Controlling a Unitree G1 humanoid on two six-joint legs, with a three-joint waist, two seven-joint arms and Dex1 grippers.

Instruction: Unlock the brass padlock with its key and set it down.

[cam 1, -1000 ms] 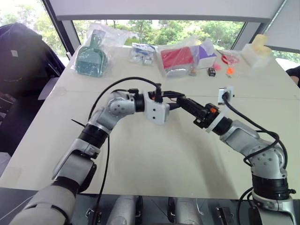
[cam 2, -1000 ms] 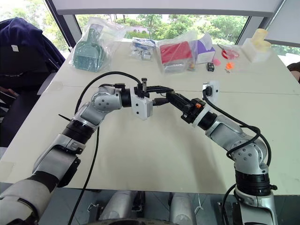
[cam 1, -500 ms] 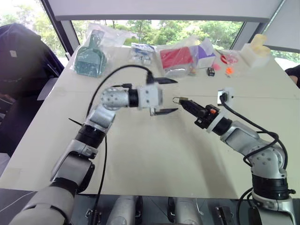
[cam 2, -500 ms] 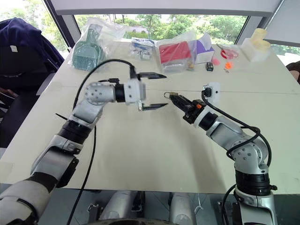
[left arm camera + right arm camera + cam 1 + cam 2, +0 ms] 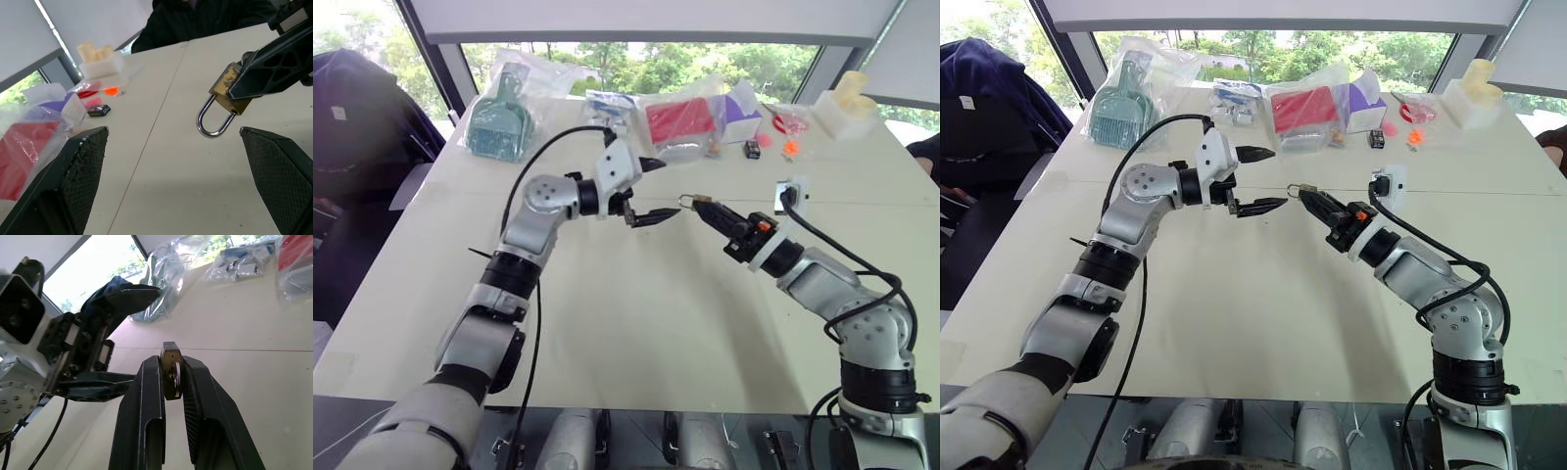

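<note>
Clamped between the right gripper's (image 5: pixel 170 377) fingers, the brass padlock (image 5: pixel 229 89) has much of its body covered by them; only one scuffed end and the shackle show. Whether a key sits in the padlock cannot be told. A person in dark clothing (image 5: pixel 205 22) beyond the table's far edge is cut off by the frame. Trinkets near the padlock's far side are too small to identify.

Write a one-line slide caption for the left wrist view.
Right gripper holds the brass padlock above the table, shackle hanging closed, just beyond the open left gripper's fingertips.
</note>
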